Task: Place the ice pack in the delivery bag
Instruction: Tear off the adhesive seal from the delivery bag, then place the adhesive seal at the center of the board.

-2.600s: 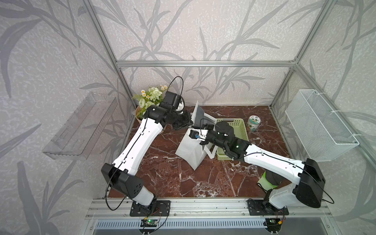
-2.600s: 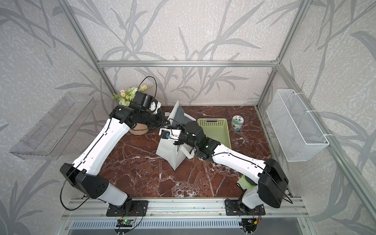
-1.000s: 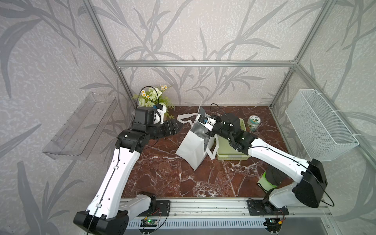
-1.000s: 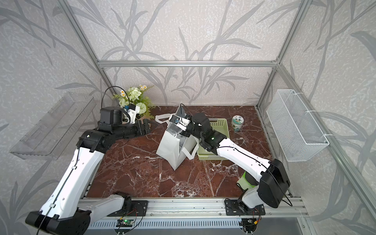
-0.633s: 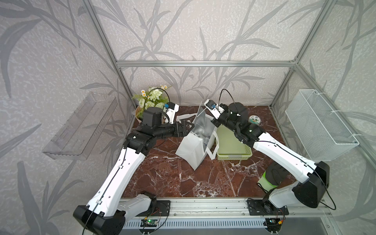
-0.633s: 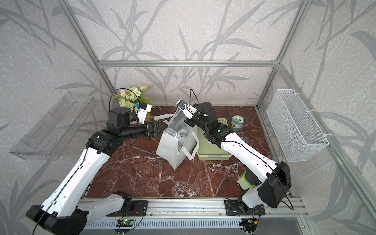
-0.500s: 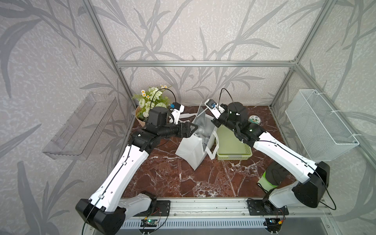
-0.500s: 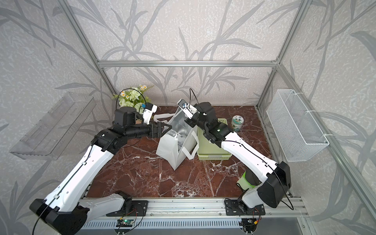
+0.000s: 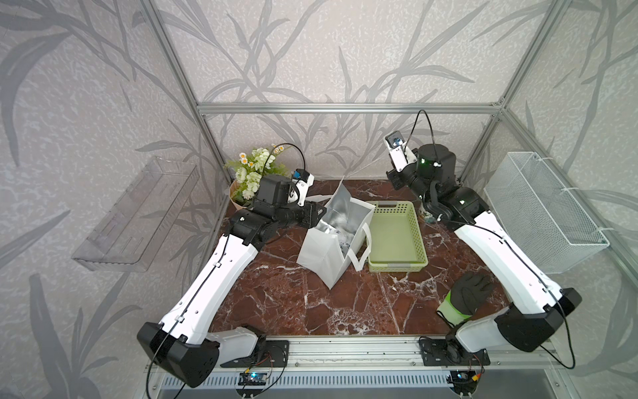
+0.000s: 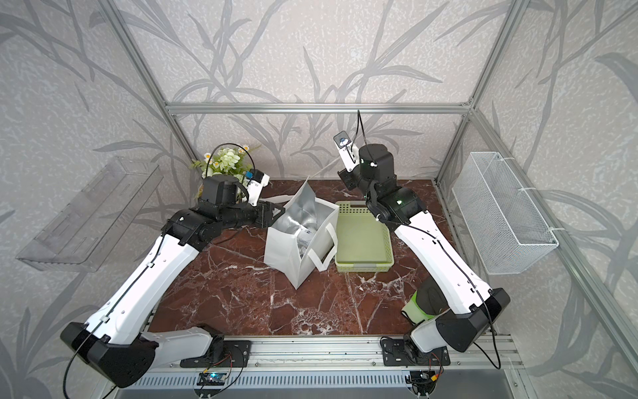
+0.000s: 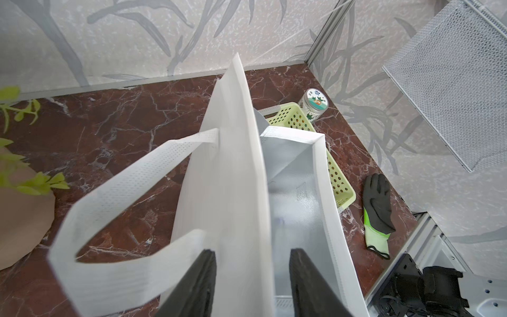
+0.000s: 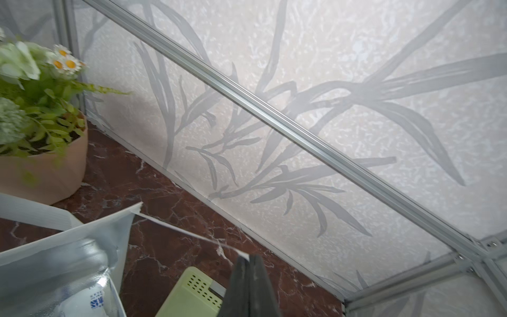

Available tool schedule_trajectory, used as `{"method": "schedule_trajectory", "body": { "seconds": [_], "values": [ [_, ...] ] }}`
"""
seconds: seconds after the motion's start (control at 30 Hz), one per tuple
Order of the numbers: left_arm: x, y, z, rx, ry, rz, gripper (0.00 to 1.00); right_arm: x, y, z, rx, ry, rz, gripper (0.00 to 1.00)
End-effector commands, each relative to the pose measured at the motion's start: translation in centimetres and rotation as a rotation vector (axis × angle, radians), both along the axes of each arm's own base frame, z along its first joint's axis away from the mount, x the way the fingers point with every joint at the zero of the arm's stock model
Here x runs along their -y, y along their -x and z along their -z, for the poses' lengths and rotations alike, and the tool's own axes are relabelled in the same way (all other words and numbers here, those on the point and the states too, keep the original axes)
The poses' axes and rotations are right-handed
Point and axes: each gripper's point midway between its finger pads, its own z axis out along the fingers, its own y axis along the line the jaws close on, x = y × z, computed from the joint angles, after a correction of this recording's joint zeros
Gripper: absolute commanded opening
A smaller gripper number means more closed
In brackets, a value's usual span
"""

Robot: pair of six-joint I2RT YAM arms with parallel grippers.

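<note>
The left arm (image 9: pixel 221 262) reaches in level from 9 o'clock. Its left gripper (image 11: pixel 252 251) is parted, straddling the 9 o'clock wall of the delivery bag (image 9: pixel 321 248). The ice pack (image 12: pixel 90 297) lies inside that bag. The right gripper (image 12: pixel 249 259) is clenched on a thin pale strip from the bag's flap and hangs high at 1 o'clock.

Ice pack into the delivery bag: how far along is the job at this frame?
Done, it seems: a clear printed packet, likely the ice pack, lies inside the upright delivery bag. In hand: the right hand is shut on a thin strip from the bag's flap, up by the back wall. The left hand straddles one bag wall with its jaws apart. Left: probably only letting go of the strip and drawing the left hand off the bag.
</note>
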Motion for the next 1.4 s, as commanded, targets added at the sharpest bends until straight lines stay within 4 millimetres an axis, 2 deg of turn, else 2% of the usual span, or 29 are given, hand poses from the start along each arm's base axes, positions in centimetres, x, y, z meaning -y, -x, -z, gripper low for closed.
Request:
{"method": "schedule_trajectory", "body": {
  "seconds": [0.0, 0.1, 0.2, 0.37, 0.5, 0.57, 0.67, 0.77, 0.9, 0.97, 1.1, 1.17, 1.23, 1.37],
  "values": [
    [-1.7, 0.1, -1.6, 0.060, -0.040, -0.070, 0.50, 5.4, 0.4, -0.5, -0.036, 0.020, 0.180, 0.00],
    [-2.3, 0.2, -2.1, 0.089, -0.045, -0.100, 0.55, 8.9, 1.4, -0.8, -0.053, 0.072, 0.281, 0.00],
    [-2.7, 0.3, -3.0, 0.135, -0.023, -0.115, 0.68, 12.3, 3.0, 0.1, -0.112, 0.111, 0.368, 0.00],
    [-4.0, 0.0, -5.1, 0.259, 0.004, -0.189, 0.86, 17.2, 6.7, 4.1, -0.237, 0.193, 0.520, 0.00],
    [-5.6, -0.3, -6.2, 0.343, -0.026, -0.267, 0.91, 21.5, 10.0, 7.2, -0.342, 0.256, 0.687, 0.00],
    [-6.1, -0.5, -6.4, 0.370, -0.044, -0.288, 0.93, 22.7, 11.2, 8.7, -0.387, 0.250, 0.729, 0.00],
    [-6.6, -0.8, -6.6, 0.391, -0.065, -0.308, 0.94, 22.9, 11.9, 11.4, -0.442, 0.240, 0.744, 0.00],
    [-6.8, -1.1, -6.7, 0.399, -0.072, -0.319, 0.95, 22.7, 11.8, 15.4, -0.521, 0.246, 0.742, 0.00],
    [-6.7, -0.9, -6.8, 0.398, -0.070, -0.312, 0.97, 22.8, 11.0, 21.8, -0.659, 0.219, 0.751, 0.00],
    [-6.8, -0.7, -6.7, 0.396, -0.076, -0.308, 0.97, 22.7, 10.4, 24.5, -0.710, 0.150, 0.747, 0.00],
    [-7.2, -0.2, -6.5, 0.388, -0.088, -0.311, 0.97, 22.1, 9.2, 28.0, -0.767, 0.096, 0.730, 0.00],
    [-7.3, 0.1, -6.3, 0.383, -0.088, -0.311, 0.97, 21.4, 8.7, 28.7, -0.790, 0.067, 0.700, 0.05],
    [-7.4, 0.4, -5.9, 0.371, -0.091, -0.312, 0.97, 20.6, 8.3, 28.6, -0.806, 0.027, 0.666, 0.19],
    [-7.7, 0.9, -4.9, 0.320, -0.104, -0.320, 0.97, 18.6, 7.7, 26.5, -0.795, -0.032, 0.553, 0.43]
  ]
}}
